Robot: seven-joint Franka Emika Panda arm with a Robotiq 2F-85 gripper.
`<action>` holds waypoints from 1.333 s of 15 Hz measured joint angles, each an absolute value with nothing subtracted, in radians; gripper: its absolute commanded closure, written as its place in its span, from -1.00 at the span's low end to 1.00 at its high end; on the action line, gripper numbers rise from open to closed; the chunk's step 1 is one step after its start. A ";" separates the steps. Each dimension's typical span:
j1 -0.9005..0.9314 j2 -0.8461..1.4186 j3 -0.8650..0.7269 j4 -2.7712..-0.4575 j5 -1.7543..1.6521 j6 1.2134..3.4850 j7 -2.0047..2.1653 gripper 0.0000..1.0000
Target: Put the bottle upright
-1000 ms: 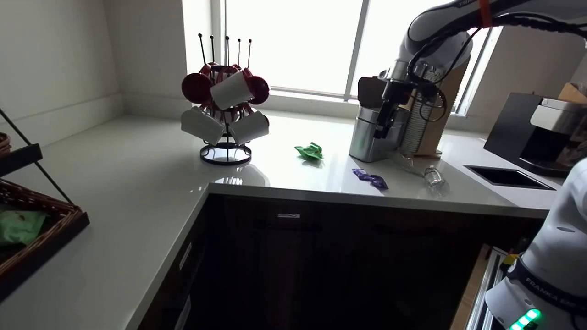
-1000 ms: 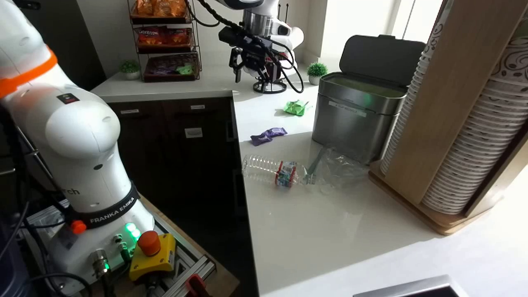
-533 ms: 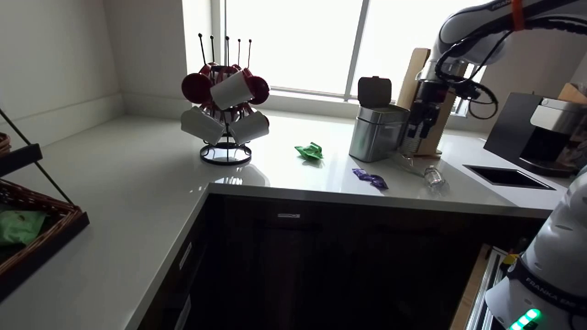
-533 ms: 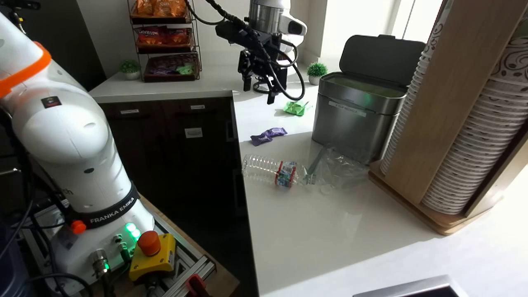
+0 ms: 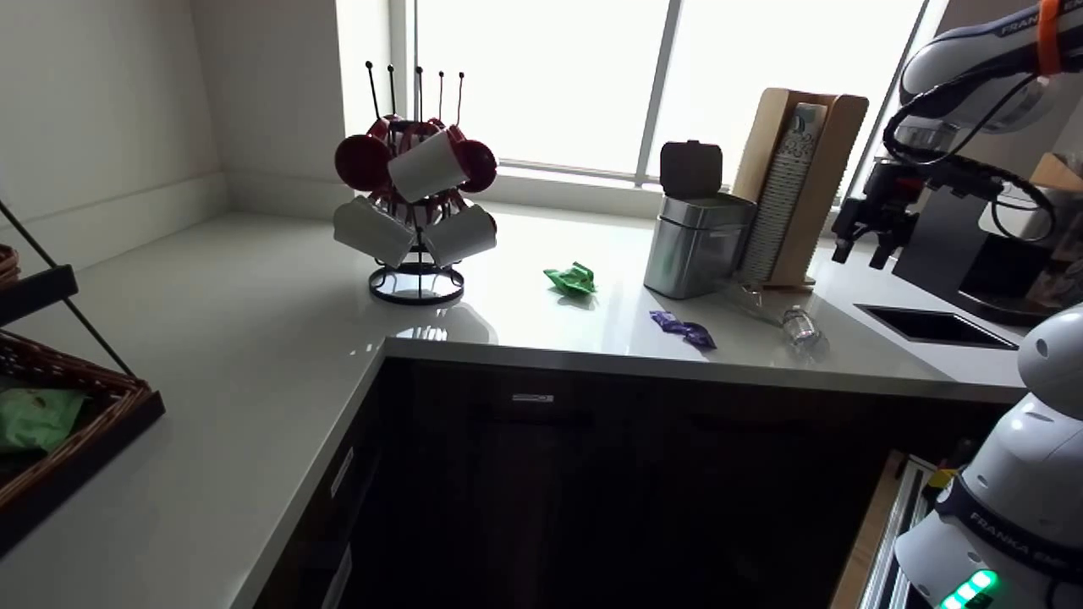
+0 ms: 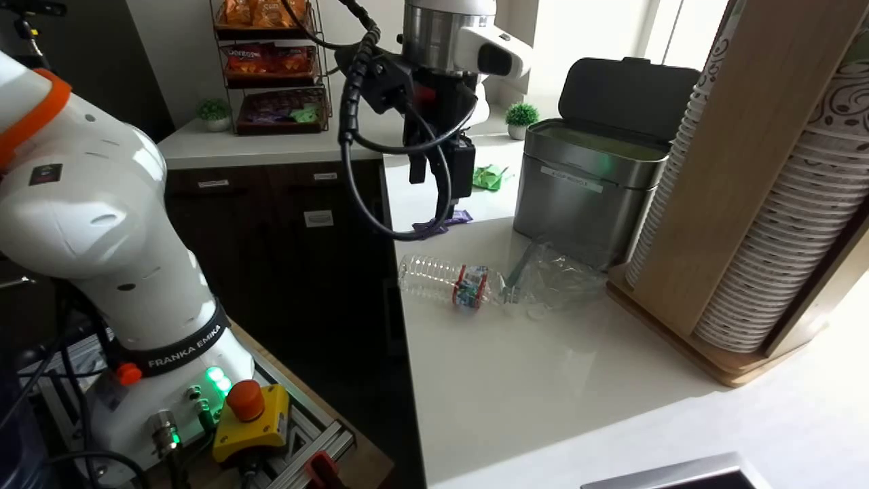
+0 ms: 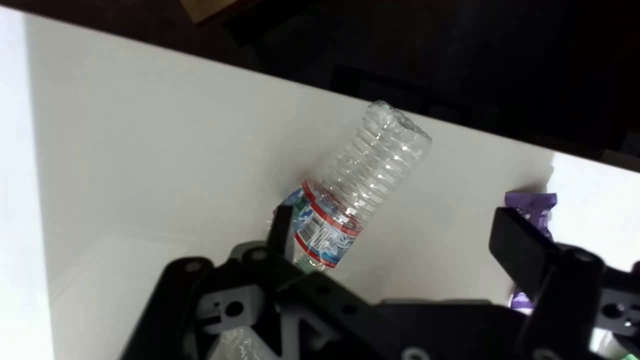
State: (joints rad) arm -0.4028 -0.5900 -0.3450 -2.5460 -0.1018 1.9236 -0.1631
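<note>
Evidently the bottle (image 5: 801, 328) is not yet upright: in an exterior view I see my gripper (image 5: 860, 256) hanging in the air to its right. In an exterior view the bottle lies on its side on the counter (image 6: 516, 394), base by the left edge, neck toward some clear plastic (image 6: 557, 277) on the right. From the wrist view, my fingers (image 7: 517, 245) stand wide, holding nothing, so I judge the grasp, the turn upright and the release all remain.
</note>
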 measured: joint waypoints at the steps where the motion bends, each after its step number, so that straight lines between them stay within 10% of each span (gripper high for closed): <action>1: -0.409 -0.599 -0.352 -2.551 -0.102 1.924 -0.162 -1.00; 20: -0.519 -0.254 -0.387 -2.534 -0.193 2.271 0.248 -1.00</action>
